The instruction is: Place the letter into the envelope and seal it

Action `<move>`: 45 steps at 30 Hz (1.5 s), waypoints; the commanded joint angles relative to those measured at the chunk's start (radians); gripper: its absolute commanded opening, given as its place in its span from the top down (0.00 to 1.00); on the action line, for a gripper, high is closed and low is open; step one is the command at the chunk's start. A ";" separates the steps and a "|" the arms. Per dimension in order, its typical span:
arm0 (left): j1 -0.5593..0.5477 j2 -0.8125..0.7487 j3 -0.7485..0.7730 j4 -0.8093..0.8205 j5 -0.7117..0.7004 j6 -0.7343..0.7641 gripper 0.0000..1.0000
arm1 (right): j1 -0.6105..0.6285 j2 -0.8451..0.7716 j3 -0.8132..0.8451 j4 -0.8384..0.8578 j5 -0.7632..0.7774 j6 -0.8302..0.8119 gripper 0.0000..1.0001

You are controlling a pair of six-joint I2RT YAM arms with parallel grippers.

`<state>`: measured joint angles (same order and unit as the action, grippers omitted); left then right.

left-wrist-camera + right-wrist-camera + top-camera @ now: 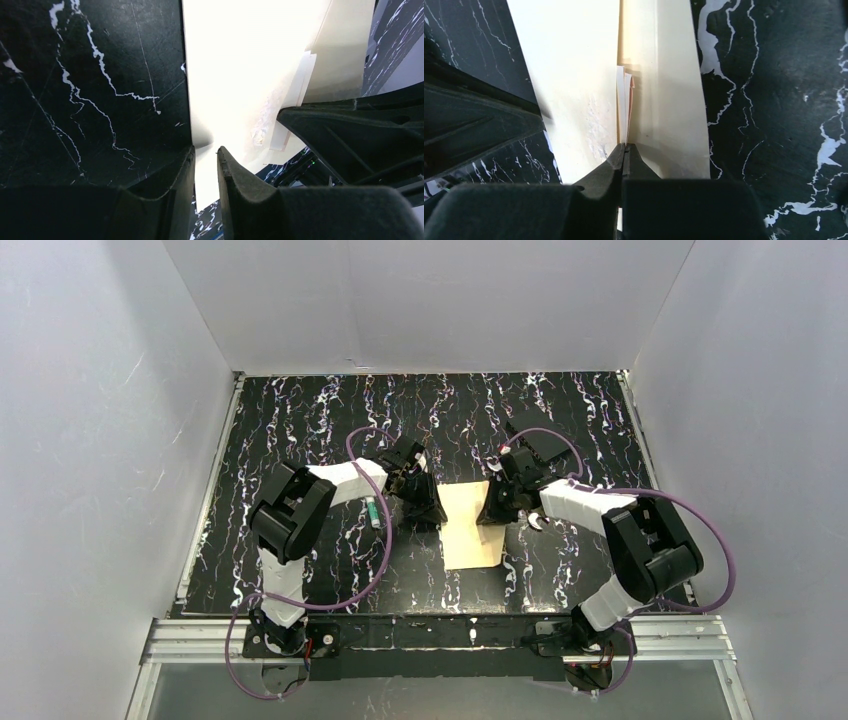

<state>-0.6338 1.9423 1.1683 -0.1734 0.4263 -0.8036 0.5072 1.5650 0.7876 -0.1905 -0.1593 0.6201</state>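
The envelope (468, 525), a flat, smooth cream rectangle, lies mid-table on the glossy black white-veined marble table (300, 420), between both arms. The left gripper (206, 156), with matte black wedge fingers, is narrow but not closed, the envelope's left edge in its gap. The right gripper (625, 147) pinches tight on a thin, partly peeled backing strip that stands up from the envelope, in from the right edge.

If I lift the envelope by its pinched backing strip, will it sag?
Likely floppy: the envelope is thin flat paper, so the free end should droop. Probably very light, and may slide on the smooth table. The right gripper pinches only its thin backing strip, so creasing seems possible.
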 commanded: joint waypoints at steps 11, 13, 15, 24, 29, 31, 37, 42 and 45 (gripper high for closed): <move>-0.001 0.049 0.002 -0.152 -0.108 0.007 0.81 | -0.013 -0.097 0.101 -0.161 0.086 -0.007 0.41; 0.000 0.048 0.005 -0.152 -0.103 0.006 0.81 | -0.013 -0.093 0.096 -0.170 0.086 -0.006 0.42; -0.001 0.047 0.011 -0.151 -0.093 0.004 0.80 | -0.013 -0.075 0.097 -0.192 0.088 -0.002 0.46; -0.001 -0.014 -0.023 -0.149 -0.057 -0.086 0.68 | -0.013 -0.023 0.055 -0.141 0.023 0.071 0.61; -0.001 -0.070 -0.049 -0.132 -0.076 -0.077 0.53 | -0.013 -0.006 0.024 -0.104 0.005 0.098 0.63; -0.001 -0.080 -0.052 -0.141 -0.074 -0.087 0.54 | -0.013 -0.003 0.010 -0.091 0.001 0.105 0.63; -0.024 -0.053 -0.119 -0.089 -0.010 -0.169 0.68 | -0.013 -0.005 -0.032 -0.047 -0.032 0.142 0.66; -0.040 -0.001 -0.145 0.008 0.067 -0.233 0.77 | -0.013 -0.013 -0.081 0.030 -0.075 0.209 0.68; -0.045 0.010 -0.141 0.016 0.072 -0.237 0.80 | -0.013 -0.015 -0.115 0.097 -0.101 0.248 0.68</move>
<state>-0.6483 1.8957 1.0569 -0.1661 0.5041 -1.0153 0.4866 1.5452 0.7330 -0.1722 -0.2234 0.8055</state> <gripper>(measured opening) 0.211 0.322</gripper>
